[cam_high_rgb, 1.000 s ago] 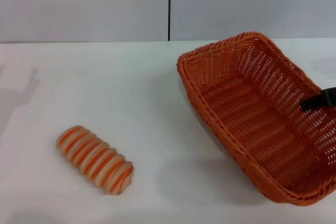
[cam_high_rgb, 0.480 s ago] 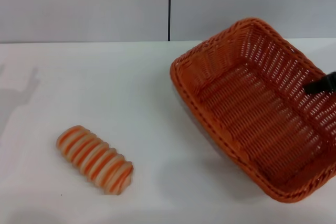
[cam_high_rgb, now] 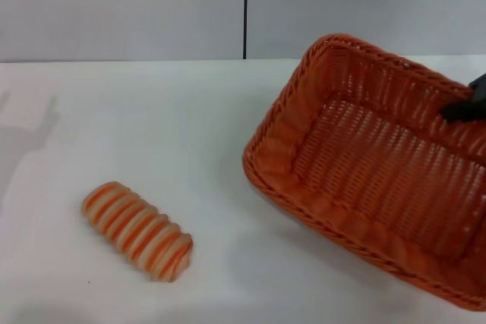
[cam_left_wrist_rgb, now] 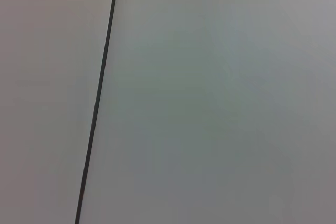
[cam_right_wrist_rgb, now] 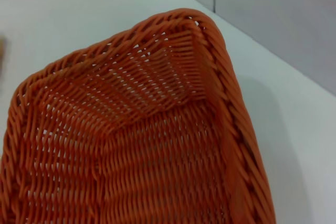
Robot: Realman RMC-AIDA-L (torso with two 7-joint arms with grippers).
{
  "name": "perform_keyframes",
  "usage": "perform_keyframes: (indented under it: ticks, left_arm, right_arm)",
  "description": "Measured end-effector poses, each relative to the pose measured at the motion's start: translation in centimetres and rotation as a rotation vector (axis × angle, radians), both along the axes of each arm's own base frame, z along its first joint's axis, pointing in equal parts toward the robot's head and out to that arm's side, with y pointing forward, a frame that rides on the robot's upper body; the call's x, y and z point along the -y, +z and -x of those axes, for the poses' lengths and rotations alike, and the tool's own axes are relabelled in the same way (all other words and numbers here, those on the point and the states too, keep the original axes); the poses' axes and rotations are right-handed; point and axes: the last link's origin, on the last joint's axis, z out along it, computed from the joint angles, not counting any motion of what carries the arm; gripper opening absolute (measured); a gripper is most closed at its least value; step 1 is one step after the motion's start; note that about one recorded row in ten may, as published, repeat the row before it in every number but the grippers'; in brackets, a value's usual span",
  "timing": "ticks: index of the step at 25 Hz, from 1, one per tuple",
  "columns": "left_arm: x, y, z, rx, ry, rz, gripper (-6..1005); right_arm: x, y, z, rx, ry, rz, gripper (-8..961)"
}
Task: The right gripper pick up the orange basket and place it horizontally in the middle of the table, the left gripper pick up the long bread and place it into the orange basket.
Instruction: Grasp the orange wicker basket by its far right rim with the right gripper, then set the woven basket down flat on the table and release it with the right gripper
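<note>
The orange basket [cam_high_rgb: 364, 180] hangs tilted over the right side of the table [cam_high_rgb: 152, 127], its open side turned toward me and its near long side low. My right gripper [cam_high_rgb: 465, 106] shows as a black finger at the basket's far right rim, shut on that rim; the rest of the arm is out of frame. The right wrist view looks into a corner of the orange basket [cam_right_wrist_rgb: 147, 145]. The long bread [cam_high_rgb: 138, 231], cream with orange stripes, lies at the front left, well apart from the basket. My left gripper is not in view.
A grey wall with a dark vertical seam [cam_high_rgb: 244, 9] stands behind the table's far edge. The left wrist view holds only that wall and seam [cam_left_wrist_rgb: 97, 103]. Bare white tabletop lies between bread and basket.
The basket has been lifted and swung round, its long side turning toward crosswise, and it has tilted up more. The bread has not moved.
</note>
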Motion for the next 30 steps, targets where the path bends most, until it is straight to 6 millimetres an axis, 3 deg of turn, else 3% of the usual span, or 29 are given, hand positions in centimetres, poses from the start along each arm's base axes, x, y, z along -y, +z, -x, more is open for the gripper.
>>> perform_keyframes:
  ticks: [7, 13, 20, 30]
  left_arm:
    - [0.1, -0.3, -0.1, 0.005, -0.003, 0.006, 843]
    - [0.3, -0.4, -0.3, 0.008, -0.015, 0.008, 843]
    - [0.6, -0.2, -0.5, 0.004, -0.038, 0.001, 842]
    - [1.5, 0.2, -0.6, -0.004, -0.079, 0.007, 841]
  right_arm:
    - [-0.9, 1.6, 0.5, 0.040, 0.181, -0.003, 145]
    - [-2.0, 1.9, 1.3, -0.086, 0.288, -0.017, 145]
    - [-2.9, 0.4, 3.0, -0.274, 0.377, 0.031, 145]
    - [-4.7, -1.9, 5.2, -0.298, 0.410, 0.150, 144]
